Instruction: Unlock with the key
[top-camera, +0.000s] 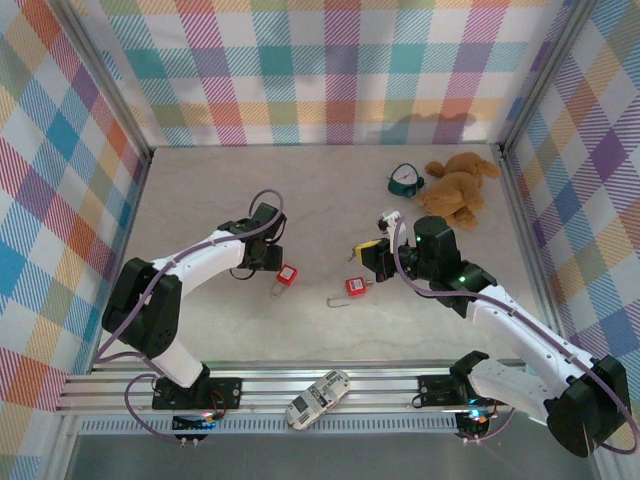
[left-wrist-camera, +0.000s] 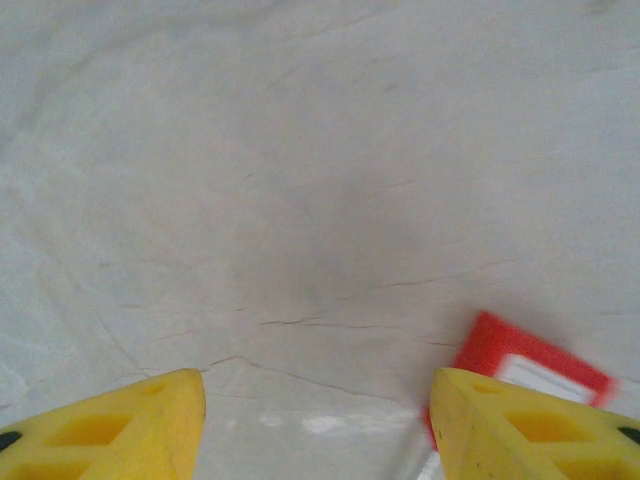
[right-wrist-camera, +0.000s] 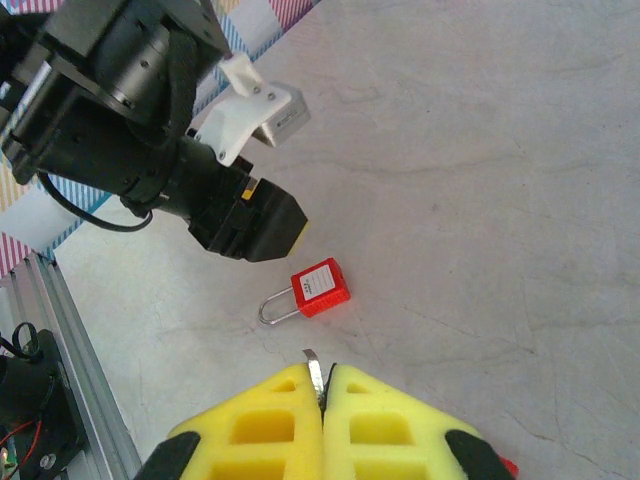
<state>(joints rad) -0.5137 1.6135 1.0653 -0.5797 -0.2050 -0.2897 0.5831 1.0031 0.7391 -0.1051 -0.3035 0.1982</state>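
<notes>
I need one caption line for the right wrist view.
Right pincer shut on a thin key; a red padlock lies between it and the left pincer.

A brown plush bear (top-camera: 458, 188) lay on a pale, marbled desk (top-camera: 250, 190). Just left of the bear sat a small round teal object (top-camera: 403, 180). Much nearer than the bear, to its left, a white handheld device (top-camera: 318, 398) rested on a metal rail (top-camera: 120, 388).

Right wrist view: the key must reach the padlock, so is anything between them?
Nothing visible does. Bare table lies between the key in the shut right gripper and the red padlock; the left gripper sits beyond the padlock, off that line.
</notes>
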